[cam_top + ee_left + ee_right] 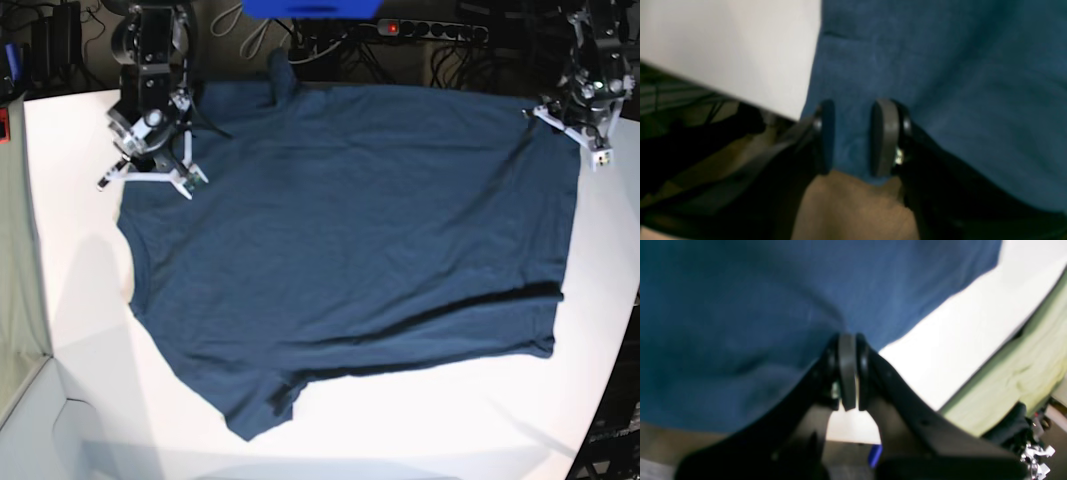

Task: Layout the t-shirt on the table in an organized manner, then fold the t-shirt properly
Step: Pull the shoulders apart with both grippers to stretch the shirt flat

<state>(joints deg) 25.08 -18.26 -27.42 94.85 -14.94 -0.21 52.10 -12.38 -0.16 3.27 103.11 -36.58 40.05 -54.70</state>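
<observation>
Left wrist fingers (885, 136): your left gripper (855, 138) stands narrowly parted, with the t-shirt (940, 83) edge between the pads.
Right wrist fingers (847, 370): your right gripper (849, 371) is pinched tight at the shirt's edge.
Base: you see the t-shirt spread flat across the table (60, 300), both grippers at its far edge.

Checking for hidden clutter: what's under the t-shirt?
The t-shirt lies spread on the white table, which shows around it. Whatever might sit beneath the fabric is covered; no obvious bulges from the base view.
</observation>
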